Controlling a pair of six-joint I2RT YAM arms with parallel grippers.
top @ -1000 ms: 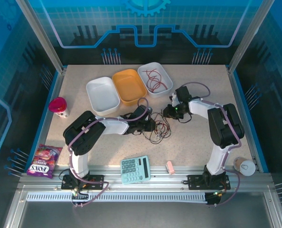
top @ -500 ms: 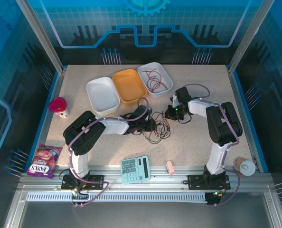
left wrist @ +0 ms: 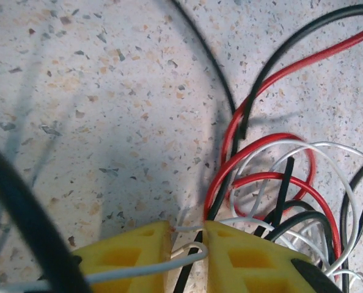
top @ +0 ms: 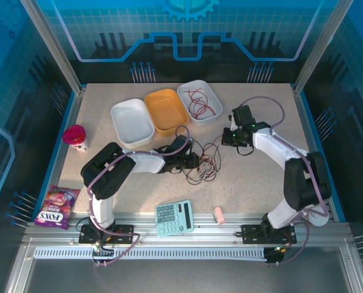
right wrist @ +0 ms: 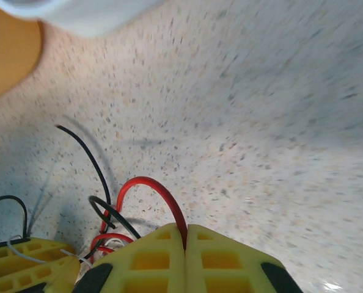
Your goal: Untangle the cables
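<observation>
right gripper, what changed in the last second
The right gripper shut on a red cable and drew back to the right, away from the tangle, its elbow swinging outward. The left gripper stayed at the tangle, jaws slightly apart with a white cable between them. Nothing else moved.
</observation>
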